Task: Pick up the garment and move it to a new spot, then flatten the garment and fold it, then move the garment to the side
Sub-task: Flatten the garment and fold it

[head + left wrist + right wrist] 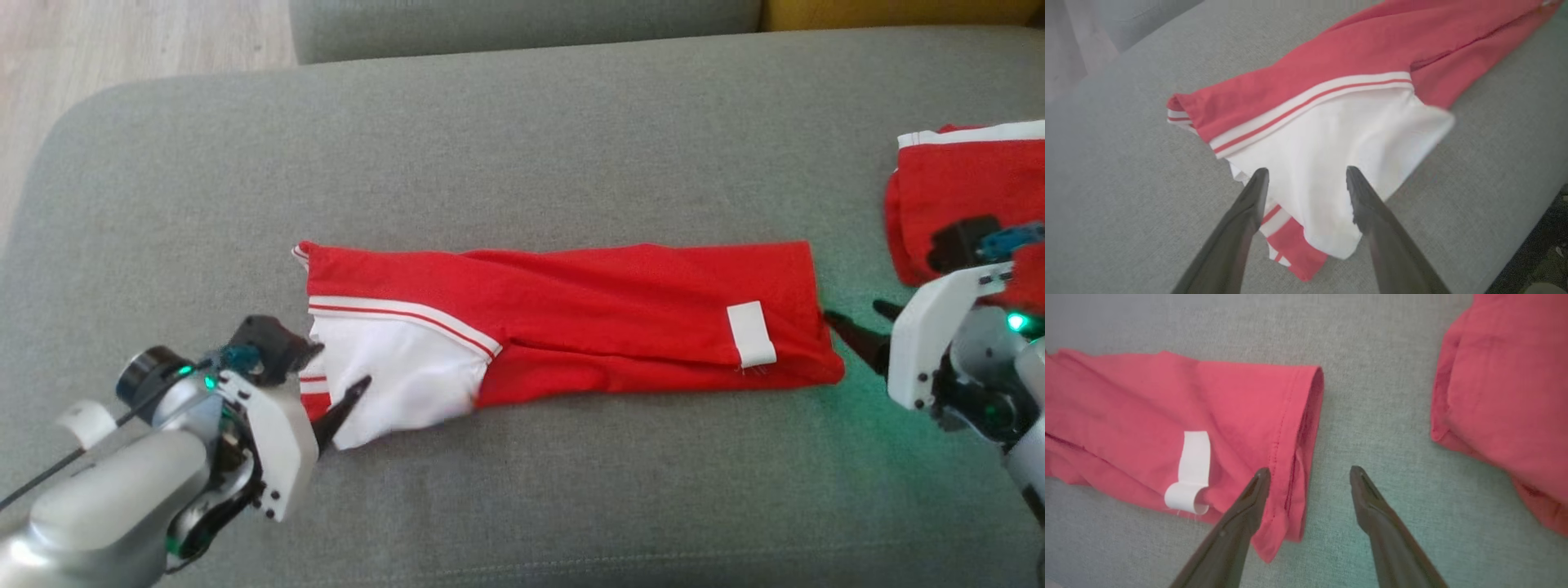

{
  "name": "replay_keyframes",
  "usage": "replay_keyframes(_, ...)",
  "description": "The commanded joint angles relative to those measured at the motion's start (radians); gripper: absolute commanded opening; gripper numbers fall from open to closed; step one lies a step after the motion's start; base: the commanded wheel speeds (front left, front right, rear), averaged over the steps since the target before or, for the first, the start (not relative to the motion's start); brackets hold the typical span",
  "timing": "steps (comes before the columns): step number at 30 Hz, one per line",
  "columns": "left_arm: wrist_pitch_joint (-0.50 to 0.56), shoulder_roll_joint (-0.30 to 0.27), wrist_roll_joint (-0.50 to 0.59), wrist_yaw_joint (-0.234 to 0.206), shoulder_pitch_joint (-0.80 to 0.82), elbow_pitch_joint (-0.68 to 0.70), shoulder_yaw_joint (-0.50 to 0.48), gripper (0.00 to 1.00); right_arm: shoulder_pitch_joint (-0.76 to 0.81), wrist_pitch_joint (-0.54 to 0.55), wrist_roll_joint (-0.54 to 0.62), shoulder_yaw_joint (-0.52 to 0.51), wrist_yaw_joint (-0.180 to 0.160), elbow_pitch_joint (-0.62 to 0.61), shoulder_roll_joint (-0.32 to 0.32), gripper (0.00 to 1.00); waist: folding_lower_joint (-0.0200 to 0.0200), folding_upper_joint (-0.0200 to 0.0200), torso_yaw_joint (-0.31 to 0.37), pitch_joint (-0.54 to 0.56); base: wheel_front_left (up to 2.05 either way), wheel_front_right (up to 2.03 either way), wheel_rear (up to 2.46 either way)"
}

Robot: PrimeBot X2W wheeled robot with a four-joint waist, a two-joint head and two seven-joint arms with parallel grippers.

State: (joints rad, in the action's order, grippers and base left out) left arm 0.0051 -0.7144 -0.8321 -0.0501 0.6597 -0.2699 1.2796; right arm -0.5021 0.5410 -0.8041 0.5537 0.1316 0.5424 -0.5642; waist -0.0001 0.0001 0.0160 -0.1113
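The red garment (620,302) lies as a long, narrow strip across the grey sofa seat (490,147), with a white panel and striped trim at its left end and a white tag (751,333) near its right hem. My left gripper (347,392) is open at the left end, its fingers straddling the white panel (1331,134) in the left wrist view (1307,171). At the right end my right gripper (853,314) is open too. In the right wrist view (1309,470) one finger lies over the hem of the garment (1147,400) and the other over bare cushion.
A second red garment (963,196) with white trim sits folded at the seat's far right, partly behind my right wrist, and appears in the right wrist view (1506,388). The sofa back (522,24) runs along the top. Wood floor (122,41) lies beyond the seat's rounded left corner.
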Motion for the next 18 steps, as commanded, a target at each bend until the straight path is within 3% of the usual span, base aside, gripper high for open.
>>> replay_keyframes(1,-0.022,-0.027,-0.010,-0.016,0.042,0.007,-0.063,1.00,-0.003,-0.023,0.007,-0.025,-0.001,-0.035,-0.008,1.00,0.0001,-0.0001,0.000,0.004,0.00,0.00,0.00)
replay_keyframes(11,-0.248,0.029,-0.146,-0.178,0.008,0.012,-0.309,1.00,0.011,-0.350,0.080,-0.233,-0.001,-0.128,0.127,1.00,0.0001,-0.0001,-0.006,0.026,0.00,0.00,0.00)
replay_keyframes(14,-0.265,0.071,-0.168,-0.220,-0.038,0.044,-0.442,1.00,0.038,-0.459,0.124,-0.277,-0.001,-0.153,0.193,1.00,0.0001,-0.0001,-0.010,0.033,0.00,0.00,0.00)
replay_keyframes(18,-0.266,0.175,-0.065,-0.254,-0.164,0.130,-0.696,1.00,0.090,-0.585,0.222,-0.307,-0.001,-0.173,0.266,1.00,0.0001,-0.0001,-0.019,0.040,0.00,0.00,0.00)
